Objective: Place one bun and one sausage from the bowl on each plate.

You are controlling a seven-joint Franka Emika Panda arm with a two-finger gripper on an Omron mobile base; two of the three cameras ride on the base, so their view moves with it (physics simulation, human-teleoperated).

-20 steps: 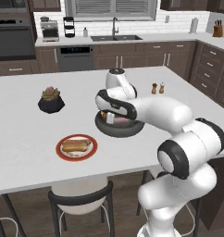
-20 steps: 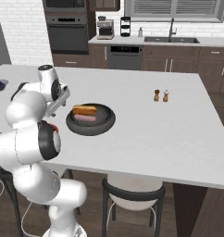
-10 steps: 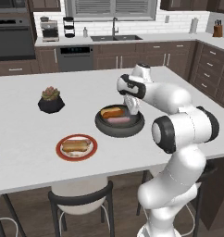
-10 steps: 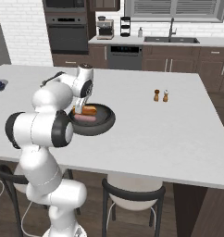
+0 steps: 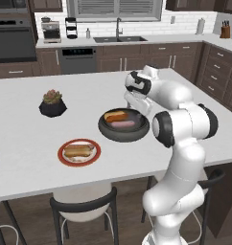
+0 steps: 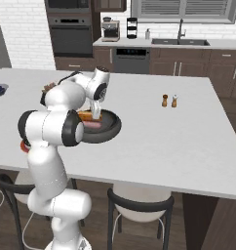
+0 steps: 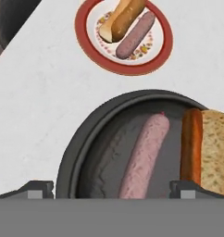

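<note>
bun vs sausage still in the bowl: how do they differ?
The bun is golden-brown with a rough tan cut side; the sausage is smooth and pinkish. The bun looks wider, the sausage thinner. The bun lies against the bowl wall; the sausage lies nearer the middle. Both are oblong, lie flat and roughly parallel, untouched under the open gripper.

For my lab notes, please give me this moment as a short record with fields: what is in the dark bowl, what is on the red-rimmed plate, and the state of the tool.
bowl: one sausage and one bun, side by side
red-rimmed plate: one bun and one sausage
tool: open, above the bowl, holding nothing
task status: one plate served; one bun and one sausage not yet moved
</note>
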